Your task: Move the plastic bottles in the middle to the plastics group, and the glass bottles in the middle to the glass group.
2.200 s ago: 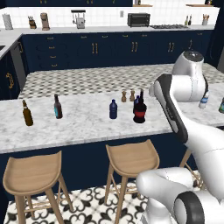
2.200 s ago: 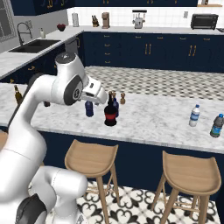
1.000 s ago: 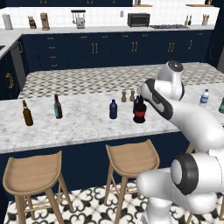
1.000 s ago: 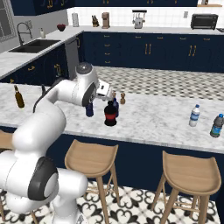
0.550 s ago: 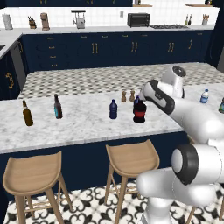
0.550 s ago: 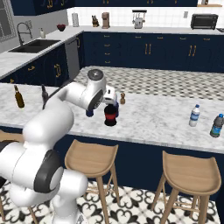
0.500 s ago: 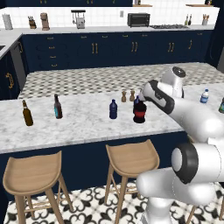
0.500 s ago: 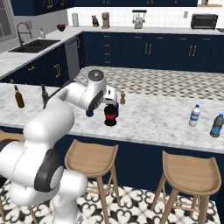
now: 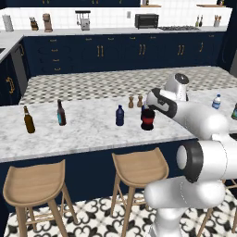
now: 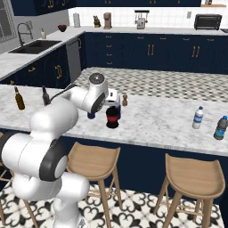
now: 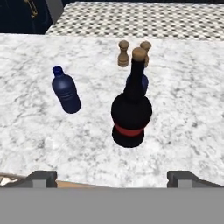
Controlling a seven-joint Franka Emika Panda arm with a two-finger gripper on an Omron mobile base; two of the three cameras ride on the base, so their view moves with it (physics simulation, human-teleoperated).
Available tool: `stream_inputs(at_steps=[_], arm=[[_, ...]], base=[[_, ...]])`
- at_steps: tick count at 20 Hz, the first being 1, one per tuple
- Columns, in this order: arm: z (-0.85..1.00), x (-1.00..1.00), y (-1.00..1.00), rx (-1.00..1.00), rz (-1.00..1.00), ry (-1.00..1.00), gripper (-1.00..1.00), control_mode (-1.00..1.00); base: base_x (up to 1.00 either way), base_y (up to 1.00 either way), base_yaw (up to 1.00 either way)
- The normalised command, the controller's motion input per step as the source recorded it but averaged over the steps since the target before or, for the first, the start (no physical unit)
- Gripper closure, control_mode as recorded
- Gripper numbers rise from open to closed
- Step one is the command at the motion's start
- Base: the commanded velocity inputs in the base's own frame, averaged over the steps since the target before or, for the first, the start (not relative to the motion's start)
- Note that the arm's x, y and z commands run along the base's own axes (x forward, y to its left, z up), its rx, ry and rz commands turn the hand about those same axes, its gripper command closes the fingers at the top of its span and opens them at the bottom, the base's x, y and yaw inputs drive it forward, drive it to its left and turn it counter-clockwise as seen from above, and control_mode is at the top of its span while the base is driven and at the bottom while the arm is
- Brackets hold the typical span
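Note:
The glass bottle (image 11: 131,109), squat and black with a red band and a long thin neck, stands mid-counter, straight ahead of my gripper (image 11: 111,179). Both dark fingertips (image 11: 41,177) are spread wide with nothing between them, so the gripper is open. Left of it stands the small dark blue plastic bottle (image 11: 65,90). From the left base the gripper (image 9: 149,105) hovers just above the glass bottle (image 9: 147,119), with the plastic bottle (image 9: 120,115) beside it. The glass group, an amber bottle (image 9: 29,121) and a teal-labelled bottle (image 9: 60,114), stands far left. The plastics group, a clear water bottle (image 10: 197,118) and a dark greenish bottle (image 10: 220,128), stands far right.
Two small wooden shakers (image 11: 124,53) stand just behind the glass bottle. Something blue (image 11: 142,83) peeks out behind its neck. Wooden stools (image 9: 137,167) sit under the marble counter's (image 9: 88,139) front edge. My own arm (image 10: 75,100) hides part of the counter left of the bottles.
The arm has swung down and forward, bringing the hand close over the black glass bottle. The jaws stayed open. No bottle has moved.

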Motion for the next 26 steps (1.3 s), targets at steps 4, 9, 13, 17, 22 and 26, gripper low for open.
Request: stream_inputs(at_steps=[4, 9, 13, 17, 22, 26], arm=[[-0.01, 0.24, 0.0, 0.0, 0.0, 0.0, -1.0, -1.0], [-0.08, 0.22, -0.13, -0.01, 0.0, 0.0, -1.0, -1.0], [0.0, 0.25, -0.3, 0.0, 0.0, 0.01, -1.0, -1.0], [-0.1, 0.11, 0.01, -0.01, -0.05, 0.01, -1.0, -1.0], [-0.25, 0.2, 0.17, -0.02, -0.07, 0.0, -1.0, -1.0], [-0.18, 0.35, 0.06, 0.0, -0.1, 0.0, -1.0, -1.0]], base=[[0.0, 0.0, 0.0], [0.0, 0.0, 0.0], [0.0, 0.0, 0.0], [0.0, 0.0, 0.0], [0.0, 0.0, 0.0], [0.0, 0.0, 0.0]])
